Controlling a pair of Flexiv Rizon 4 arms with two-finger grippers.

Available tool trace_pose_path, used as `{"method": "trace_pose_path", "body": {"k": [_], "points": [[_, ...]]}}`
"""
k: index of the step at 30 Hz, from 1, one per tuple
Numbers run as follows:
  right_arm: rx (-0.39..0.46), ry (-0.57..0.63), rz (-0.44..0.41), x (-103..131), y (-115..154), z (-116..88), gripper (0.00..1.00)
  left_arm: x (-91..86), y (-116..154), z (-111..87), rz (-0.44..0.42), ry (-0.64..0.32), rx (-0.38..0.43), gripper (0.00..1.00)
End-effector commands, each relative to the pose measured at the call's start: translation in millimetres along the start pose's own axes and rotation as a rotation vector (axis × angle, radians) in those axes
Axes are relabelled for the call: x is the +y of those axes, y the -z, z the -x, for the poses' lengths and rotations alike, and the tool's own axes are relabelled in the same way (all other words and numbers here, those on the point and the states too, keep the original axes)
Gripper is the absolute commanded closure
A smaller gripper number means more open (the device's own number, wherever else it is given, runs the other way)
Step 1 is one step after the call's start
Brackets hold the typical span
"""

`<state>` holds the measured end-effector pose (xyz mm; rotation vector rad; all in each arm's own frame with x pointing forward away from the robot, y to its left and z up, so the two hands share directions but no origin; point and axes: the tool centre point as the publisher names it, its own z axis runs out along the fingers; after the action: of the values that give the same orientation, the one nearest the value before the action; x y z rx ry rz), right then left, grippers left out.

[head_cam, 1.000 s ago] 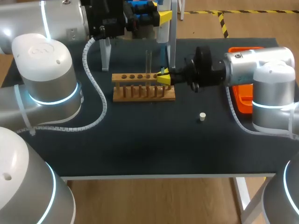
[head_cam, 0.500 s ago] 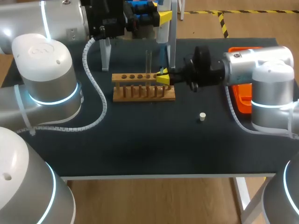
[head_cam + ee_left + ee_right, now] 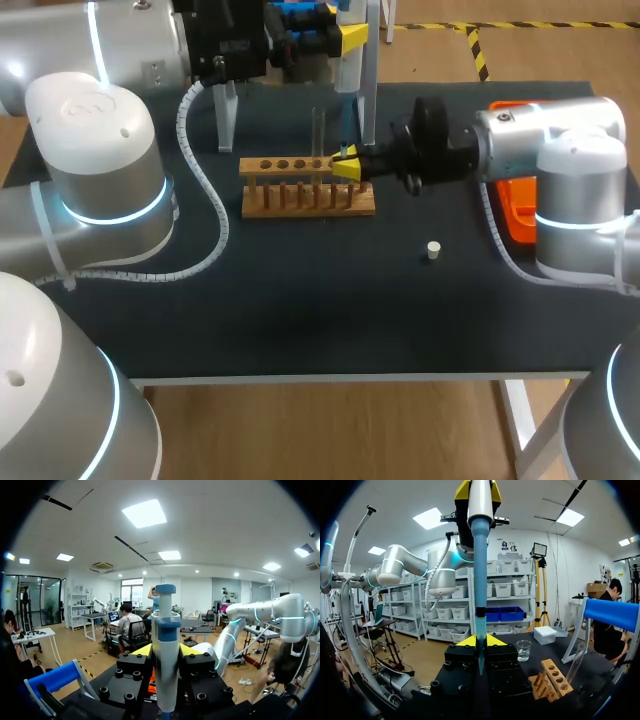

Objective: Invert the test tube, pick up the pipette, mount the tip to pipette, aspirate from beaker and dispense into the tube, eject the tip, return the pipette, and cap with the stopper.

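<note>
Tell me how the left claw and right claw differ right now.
The left claw is raised high at the back; the right claw sits low by the right end of the wooden rack. The left claw grips the pipette by its thick body; the right claw pinches the thin tip at its lower end. Both are shut, with yellow fingertips.

arms (image 3: 95,160) silver-white, blue-ringed | cable (image 3: 208,190) white spiral | right pincer (image 3: 348,165) yellow-tipped

Dark table (image 3: 300,320), wooden rack (image 3: 307,200) toward the back, small white stopper (image 3: 433,250), orange tray (image 3: 515,215) at right edge
</note>
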<state>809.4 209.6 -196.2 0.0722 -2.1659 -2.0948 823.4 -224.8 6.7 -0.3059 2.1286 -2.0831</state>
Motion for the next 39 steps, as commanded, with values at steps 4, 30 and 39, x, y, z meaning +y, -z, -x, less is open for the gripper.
{"method": "trace_pose_path", "body": {"k": [4,30,39], "points": [[0.002,0.004,-0.005,4,-5,3,1.00,-0.4,1,0.8,0.002,0.000,0.005,1.00],[0.003,0.026,0.047,53,0,5,1.00,-0.4,1,0.8,0.002,0.000,0.005,1.00],[-0.006,0.049,0.010,48,8,-2,0.00,-0.4,1,0.8,0.002,0.000,0.005,1.00]]}}
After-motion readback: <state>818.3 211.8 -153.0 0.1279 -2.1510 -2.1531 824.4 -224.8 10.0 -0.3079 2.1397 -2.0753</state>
